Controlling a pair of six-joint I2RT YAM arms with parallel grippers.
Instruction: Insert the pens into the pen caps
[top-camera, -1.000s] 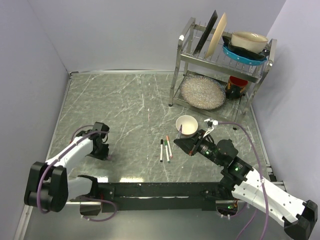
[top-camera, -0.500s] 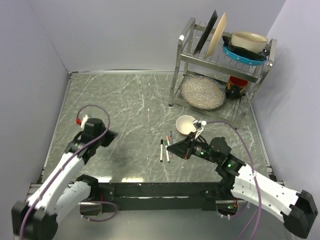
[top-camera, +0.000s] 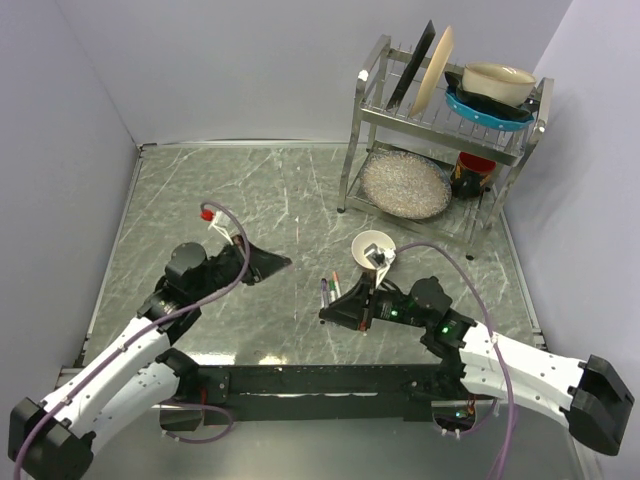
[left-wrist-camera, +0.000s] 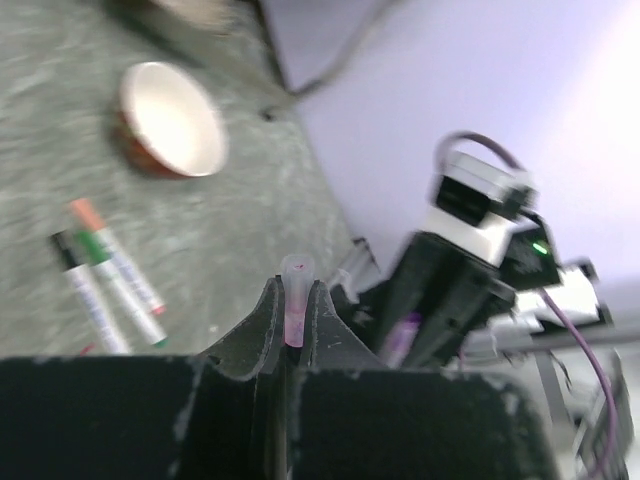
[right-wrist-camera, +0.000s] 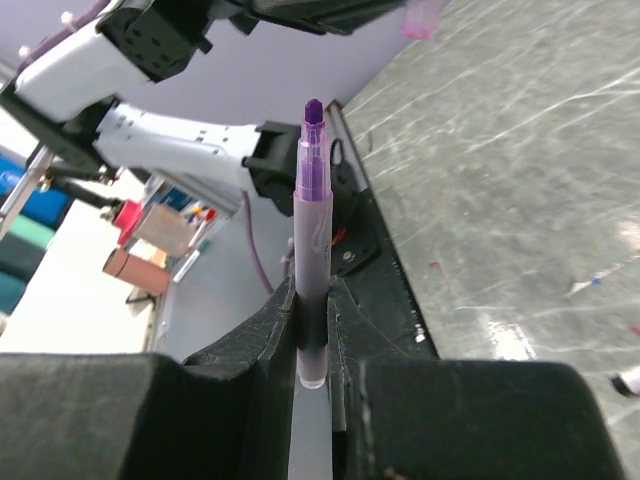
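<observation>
My left gripper (top-camera: 280, 263) is shut on a small pinkish pen cap (left-wrist-camera: 294, 302), which sticks out between its tips (left-wrist-camera: 295, 286). My right gripper (top-camera: 326, 314) is shut on a thin purple pen (right-wrist-camera: 312, 225), tip pointing away from the jaws (right-wrist-camera: 313, 292). The two grippers face each other above the table, a short gap apart. The cap also shows at the top of the right wrist view (right-wrist-camera: 424, 17). Three white-barrelled pens (left-wrist-camera: 108, 285) lie side by side on the table, partly covered by my right gripper in the top view (top-camera: 336, 281).
A small bowl (top-camera: 372, 246) stands just behind the pens. A metal dish rack (top-camera: 440, 130) with plates and bowls fills the back right corner. Walls close in the table on the left, back and right.
My left arm has swung right and up from the left side toward the centre. My right gripper has moved left over the lying pens, toward the left gripper.
</observation>
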